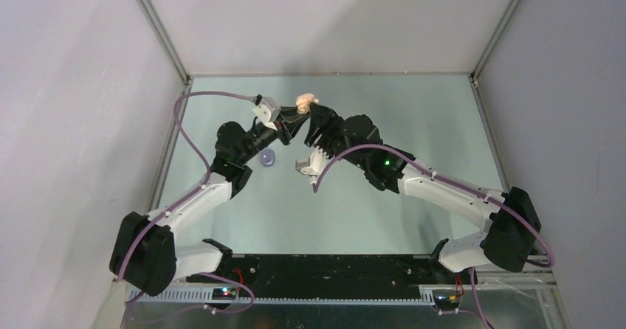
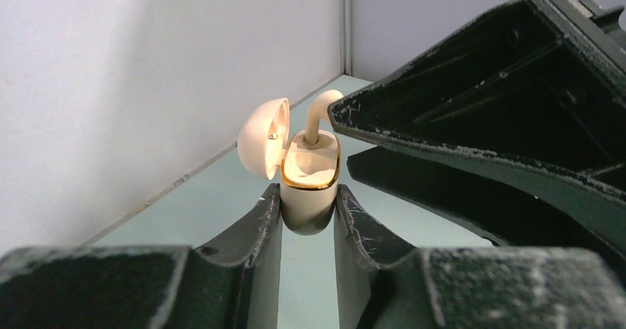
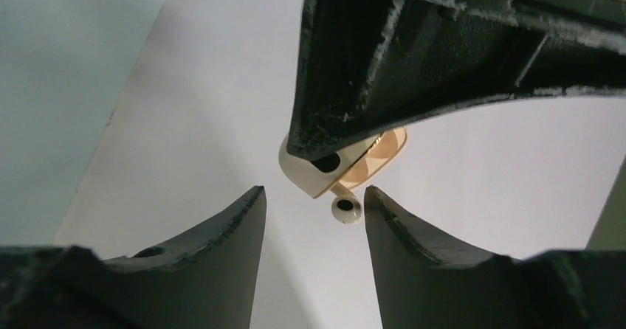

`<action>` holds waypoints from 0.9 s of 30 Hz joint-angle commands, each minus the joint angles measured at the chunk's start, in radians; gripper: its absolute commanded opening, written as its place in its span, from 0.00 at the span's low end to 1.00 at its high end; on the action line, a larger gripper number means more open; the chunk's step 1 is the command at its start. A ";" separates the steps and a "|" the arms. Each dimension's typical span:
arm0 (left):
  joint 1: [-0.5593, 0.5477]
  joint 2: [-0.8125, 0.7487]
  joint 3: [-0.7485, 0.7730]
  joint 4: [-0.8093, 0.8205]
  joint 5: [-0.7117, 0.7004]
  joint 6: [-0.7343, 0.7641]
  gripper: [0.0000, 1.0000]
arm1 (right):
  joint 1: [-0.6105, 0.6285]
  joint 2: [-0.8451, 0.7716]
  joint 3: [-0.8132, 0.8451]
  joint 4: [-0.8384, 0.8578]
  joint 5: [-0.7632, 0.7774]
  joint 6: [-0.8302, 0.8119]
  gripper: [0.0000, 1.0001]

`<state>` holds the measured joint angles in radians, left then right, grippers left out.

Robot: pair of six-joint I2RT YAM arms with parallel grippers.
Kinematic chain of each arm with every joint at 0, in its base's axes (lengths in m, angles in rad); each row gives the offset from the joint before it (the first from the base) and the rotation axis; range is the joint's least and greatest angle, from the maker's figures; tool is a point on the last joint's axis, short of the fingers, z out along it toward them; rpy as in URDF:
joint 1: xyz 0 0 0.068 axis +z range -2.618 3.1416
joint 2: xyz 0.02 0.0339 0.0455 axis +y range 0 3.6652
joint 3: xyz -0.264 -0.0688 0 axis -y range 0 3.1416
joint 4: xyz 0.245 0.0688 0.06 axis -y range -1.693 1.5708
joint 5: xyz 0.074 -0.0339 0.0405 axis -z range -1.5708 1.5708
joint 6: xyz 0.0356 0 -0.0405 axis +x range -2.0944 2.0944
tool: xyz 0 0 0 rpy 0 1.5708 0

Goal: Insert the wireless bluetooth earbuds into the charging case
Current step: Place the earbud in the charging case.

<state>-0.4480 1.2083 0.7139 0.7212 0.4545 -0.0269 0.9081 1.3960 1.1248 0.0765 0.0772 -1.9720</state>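
Robot's left hand (image 2: 308,200) clamped on open charging case (image 2: 310,185), kept upright near surface (image 1: 413,122) far edge so right hand (image 3: 314,200), jaws apart, can seat cream earbud (image 2: 319,115), stem in slot.

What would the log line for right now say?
left claw: shut on case | lid: open | earbud: stem in case, sticking up | right claw: open

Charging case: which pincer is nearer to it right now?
Left. The left pincer is shut on the body of the charging case. The right pincer stands open just off the case, with the earbud that sticks out of it between its fingers.
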 commanded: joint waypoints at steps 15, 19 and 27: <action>0.079 0.060 0.013 0.082 0.323 0.074 0.00 | -0.137 -0.153 0.439 -0.811 -0.359 0.829 0.82; 0.105 0.075 0.042 0.045 0.473 0.098 0.00 | -0.260 0.060 0.768 -1.132 -0.621 1.128 0.73; 0.112 0.088 0.077 -0.012 0.568 0.157 0.00 | -0.311 0.246 0.931 -1.249 -0.807 1.160 0.70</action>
<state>-0.3435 1.2915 0.7460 0.7200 0.9340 0.0601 0.6022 1.6184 2.0544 -1.0443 -0.5892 -0.9066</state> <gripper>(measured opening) 0.296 0.700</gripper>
